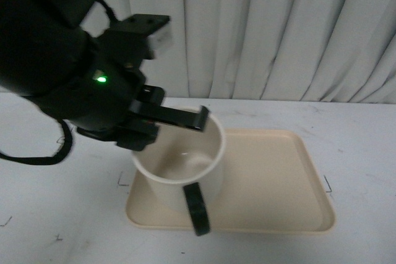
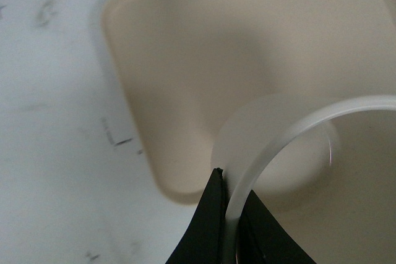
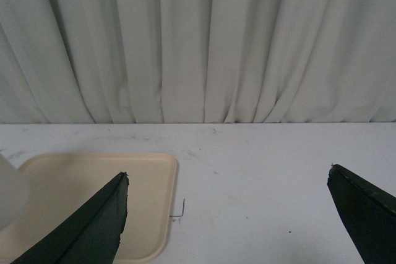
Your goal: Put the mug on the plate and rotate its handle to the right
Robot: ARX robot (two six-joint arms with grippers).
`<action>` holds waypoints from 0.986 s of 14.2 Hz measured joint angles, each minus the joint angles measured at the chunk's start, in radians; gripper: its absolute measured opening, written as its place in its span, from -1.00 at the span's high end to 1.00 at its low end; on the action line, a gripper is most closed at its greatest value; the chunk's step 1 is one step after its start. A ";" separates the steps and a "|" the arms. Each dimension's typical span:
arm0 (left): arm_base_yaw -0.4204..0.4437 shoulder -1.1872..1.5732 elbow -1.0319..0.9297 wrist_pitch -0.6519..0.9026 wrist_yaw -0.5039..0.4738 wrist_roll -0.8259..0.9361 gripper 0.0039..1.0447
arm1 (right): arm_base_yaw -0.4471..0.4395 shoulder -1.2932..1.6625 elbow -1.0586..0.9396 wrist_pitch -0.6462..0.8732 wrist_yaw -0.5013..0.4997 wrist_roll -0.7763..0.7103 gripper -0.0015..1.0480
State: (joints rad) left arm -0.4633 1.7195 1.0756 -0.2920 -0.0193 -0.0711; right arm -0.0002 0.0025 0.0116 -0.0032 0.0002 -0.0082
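The left gripper (image 1: 185, 119) (its arm a dark blur) clamps the rim of the mug (image 1: 176, 177), one finger inside; the right gripper (image 3: 226, 214) gapes wide, empty.

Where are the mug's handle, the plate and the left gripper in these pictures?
the handle (image 1: 197, 209), front view, middle of the dark loop.
the plate (image 1: 272, 174), front view, bare floor right of the mug (image 1: 164, 188).
left gripper (image 2: 232, 185), left wrist view, midway between the fingertips pinching the rim.
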 joint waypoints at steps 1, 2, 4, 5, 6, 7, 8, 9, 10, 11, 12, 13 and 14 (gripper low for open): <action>-0.040 0.049 0.047 -0.007 0.002 0.000 0.95 | 0.000 0.000 0.000 0.000 0.000 0.000 -0.87; -0.078 0.099 0.101 -0.012 0.011 0.000 0.95 | 0.000 0.000 0.000 0.000 0.000 0.000 -0.87; -0.112 0.209 0.206 -0.030 0.016 0.000 0.95 | 0.000 0.000 0.000 0.000 0.000 0.000 -0.87; -0.116 0.253 0.241 -0.042 0.020 0.000 0.95 | 0.000 0.000 0.000 0.000 0.000 0.000 -0.87; -0.118 0.289 0.275 -0.050 0.024 0.000 0.95 | 0.000 0.000 0.000 0.000 0.000 0.000 -0.87; -0.118 0.320 0.306 -0.058 0.028 0.001 0.95 | 0.000 0.000 0.000 0.000 0.000 0.000 -0.87; -0.120 0.349 0.338 -0.064 0.027 0.002 0.95 | 0.000 0.000 0.000 0.000 0.000 0.000 -0.87; -0.122 0.388 0.374 -0.075 0.023 0.007 0.95 | 0.000 0.000 0.000 0.000 0.000 0.000 -0.87; -0.122 0.406 0.391 -0.080 0.024 0.013 0.95 | 0.000 0.000 0.000 0.000 0.000 0.000 -0.87; -0.122 0.437 0.416 -0.087 0.021 0.023 0.95 | 0.000 0.000 0.000 0.000 0.000 0.000 -0.87; -0.114 0.465 0.440 -0.097 0.018 0.027 0.95 | 0.000 0.000 0.000 0.000 0.000 0.000 -0.87; -0.106 0.475 0.454 -0.098 0.018 0.027 0.95 | 0.000 0.000 0.000 0.000 0.000 0.000 -0.87; -0.096 0.480 0.461 -0.101 0.011 0.031 0.95 | 0.000 0.000 0.000 0.000 0.000 0.000 -0.87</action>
State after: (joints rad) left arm -0.5594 2.1994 1.5368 -0.3935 -0.0086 -0.0402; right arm -0.0002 0.0025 0.0116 -0.0036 0.0002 -0.0078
